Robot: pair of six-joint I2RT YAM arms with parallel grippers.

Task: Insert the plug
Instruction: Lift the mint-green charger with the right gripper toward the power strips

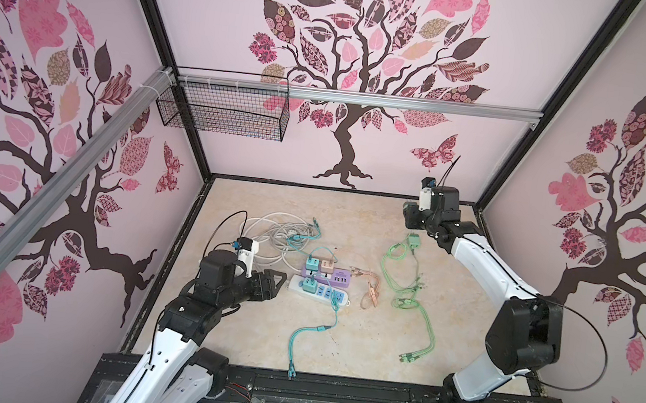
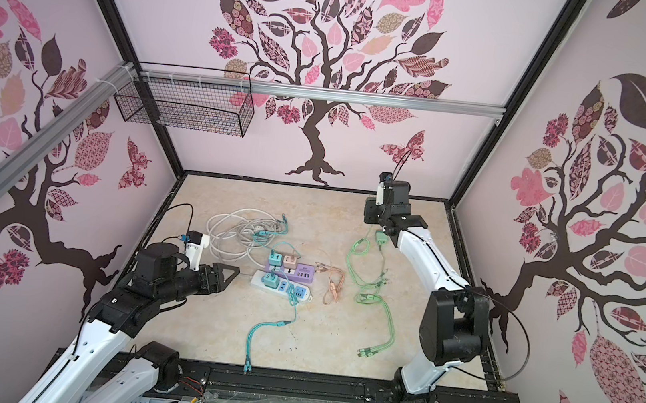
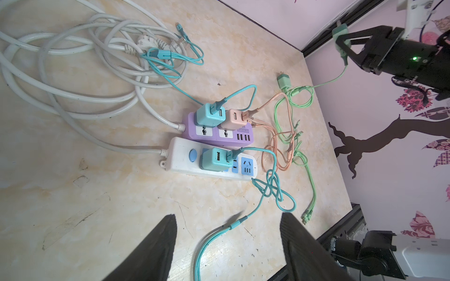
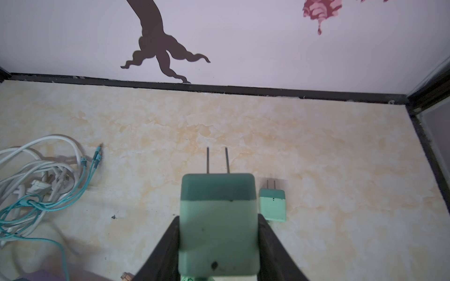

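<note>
My right gripper (image 4: 218, 216) is shut on a mint-green plug (image 4: 218, 219), raised above the table's far right part, its two prongs pointing toward the back wall. The left wrist view shows that plug (image 3: 341, 36) in the air, its green cable hanging down. A white power strip (image 3: 180, 155) and a purple power strip (image 3: 219, 137) lie side by side mid-table. Teal and pink chargers sit in them, and blue sockets (image 3: 247, 166) on the white one are free. My left gripper (image 3: 227, 216) is open and empty, just left of the strips in both top views (image 1: 280, 279).
Another green plug (image 4: 272, 204) lies flat on the table beside the held one. Coiled white cords (image 1: 271, 232) lie at the back left. Green cable loops (image 1: 406, 292), a pink cable (image 1: 369, 292) and a teal cable (image 1: 309, 334) trail over the table. A wire basket (image 1: 223, 111) hangs on the rail.
</note>
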